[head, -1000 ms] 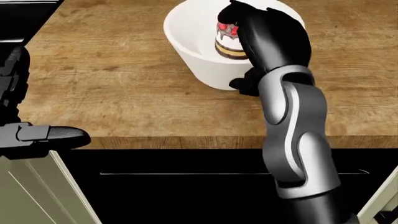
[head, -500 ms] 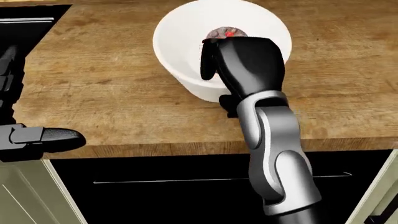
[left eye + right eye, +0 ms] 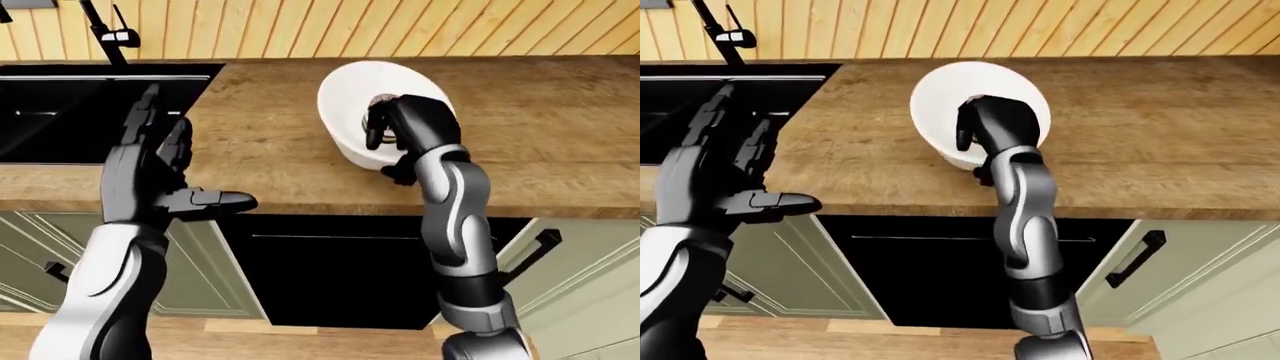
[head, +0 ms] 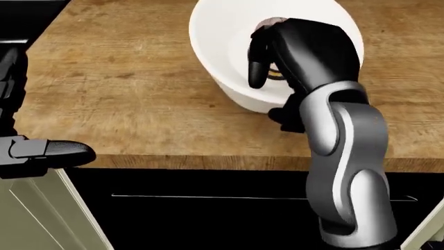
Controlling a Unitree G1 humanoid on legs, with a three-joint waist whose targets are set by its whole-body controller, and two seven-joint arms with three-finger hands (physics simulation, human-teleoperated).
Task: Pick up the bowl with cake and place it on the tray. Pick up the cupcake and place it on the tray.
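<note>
1 white bowl (image 4: 222, 57) is seen on the wooden counter (image 4: 125, 94), near its lower edge in the head view. The cake (image 3: 381, 100) inside is mostly hidden. The right hand (image 4: 291, 49) is clasped over the bowl's rim, fingers (image 4: 256, 65) curled inside. The left hand (image 3: 150, 169) is held spread beside the black sink (image 3: 60, 112). No legible writing is found.

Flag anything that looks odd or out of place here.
The right hand grips the rim of the white bowl, its fingers close to the cake. Nothing is spilled or damaged. The left hand hovers open.
</note>
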